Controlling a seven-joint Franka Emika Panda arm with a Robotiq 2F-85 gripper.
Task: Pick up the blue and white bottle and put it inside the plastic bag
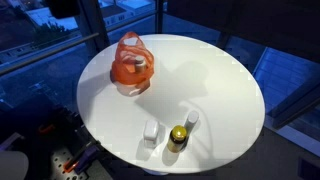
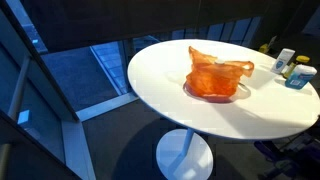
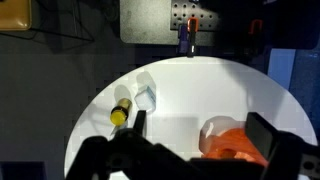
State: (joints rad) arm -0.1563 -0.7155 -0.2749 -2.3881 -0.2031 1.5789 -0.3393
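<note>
The orange plastic bag [image 1: 131, 63] sits crumpled on the round white table [image 1: 210, 80]; it also shows in an exterior view [image 2: 217, 72] and at the lower right of the wrist view [image 3: 235, 145]. The blue and white bottle [image 2: 299, 76] stands near the table edge beside a small white bottle [image 2: 285, 60]. In the wrist view it [image 3: 146, 97] stands next to a dark bottle with a yellow cap [image 3: 120, 112]. My gripper [image 3: 200, 135] hangs above the table, open and empty, with the bag by its right finger. The gripper is out of both exterior views.
Three small bottles cluster at the table's near edge [image 1: 170, 132]. Glass walls and a dark floor surround the table. A grey panel with red parts [image 3: 185, 25] stands beside the table.
</note>
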